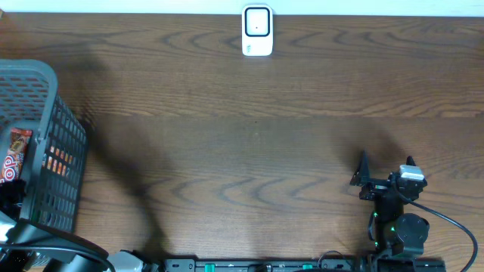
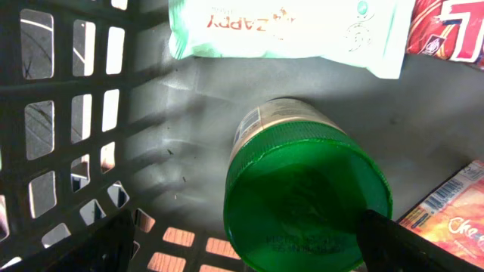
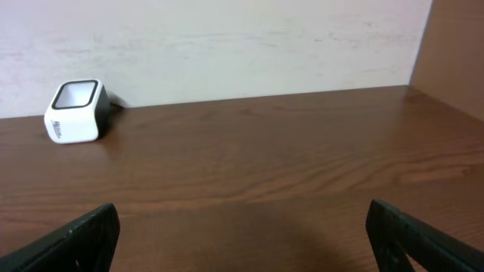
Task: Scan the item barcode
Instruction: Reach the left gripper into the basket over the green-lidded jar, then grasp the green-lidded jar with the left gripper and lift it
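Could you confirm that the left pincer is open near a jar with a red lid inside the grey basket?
No: the lid is green, not red, as the left wrist view shows. The left pincer is open near that jar inside the grey basket.

A shop checkout setting on a wooden counter.
A white barcode scanner (image 1: 257,30) stands at the far edge of the brown wood-grain counter (image 1: 242,136), in front of a plain pale wall (image 3: 227,38). At the left edge, a grey plastic shopping basket (image 1: 64,162) holds packaged goods: a green-lidded jar (image 2: 306,196), a wipes pack (image 2: 287,26) and a snack packet (image 1: 17,155).
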